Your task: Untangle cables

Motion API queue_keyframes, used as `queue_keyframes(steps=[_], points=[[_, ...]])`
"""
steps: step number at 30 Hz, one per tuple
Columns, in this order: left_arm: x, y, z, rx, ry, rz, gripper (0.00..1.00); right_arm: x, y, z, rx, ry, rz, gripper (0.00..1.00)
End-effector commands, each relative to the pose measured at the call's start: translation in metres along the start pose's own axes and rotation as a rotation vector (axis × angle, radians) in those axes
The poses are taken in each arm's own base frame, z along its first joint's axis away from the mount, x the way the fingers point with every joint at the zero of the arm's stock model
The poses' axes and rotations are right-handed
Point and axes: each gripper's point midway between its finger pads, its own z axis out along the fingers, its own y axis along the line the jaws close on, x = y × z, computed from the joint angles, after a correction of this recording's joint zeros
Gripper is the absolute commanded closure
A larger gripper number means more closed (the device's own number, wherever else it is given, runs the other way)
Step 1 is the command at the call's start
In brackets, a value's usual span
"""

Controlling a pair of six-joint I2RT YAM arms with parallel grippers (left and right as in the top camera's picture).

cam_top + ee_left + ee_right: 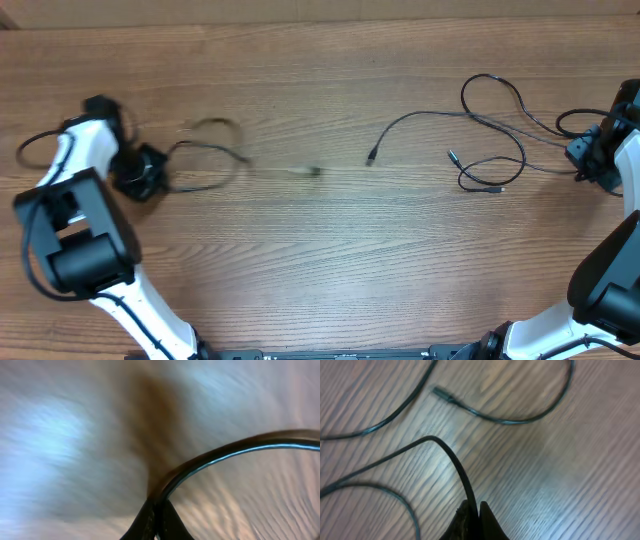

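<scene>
Wood-grain brown table (320,260) seen from above, with a white-and-black robot arm at each side. At the left, the left gripper (150,172) is closed on a thin black cable (210,147). This cable loops just to the gripper's right and runs toward the table's middle, ending in a small plug (314,171), all of it smeared by blur. The left wrist view, also blurred, shows the cable pinched between the closed fingertips (142,526) and arching away to the right. At the right edge, the right gripper (582,158) is clamped on a second black cable (540,167), which leads left into loose loops (521,150) lying flat on the table, with a free plug end (371,158) toward the middle. The right wrist view shows that cable curving away from the closed fingertips, another plug lying near. The two cable groups lie well apart.
</scene>
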Motion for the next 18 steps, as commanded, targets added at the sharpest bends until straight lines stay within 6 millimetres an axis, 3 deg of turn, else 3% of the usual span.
queue_keyframes(steps=[1,8,12,15,18], points=[[0.004,0.016,0.006,-0.005,0.060,-0.153,0.96,0.000,-0.026,0.008,0.108,-0.037,0.136,0.96],[0.011,-0.001,0.009,0.027,0.063,-0.114,0.96,0.014,-0.008,0.023,0.001,0.004,0.151,0.91],[0.018,-0.015,0.012,0.035,0.051,-0.059,0.96,0.012,0.000,0.023,-0.038,0.002,0.148,0.74],[0.024,-0.026,0.014,0.039,0.046,-0.023,0.94,0.012,0.001,0.023,-0.047,0.006,0.148,0.36],[0.030,-0.032,0.015,0.037,0.047,-0.001,0.92,0.016,-0.001,0.023,-0.038,0.022,0.145,0.14]])
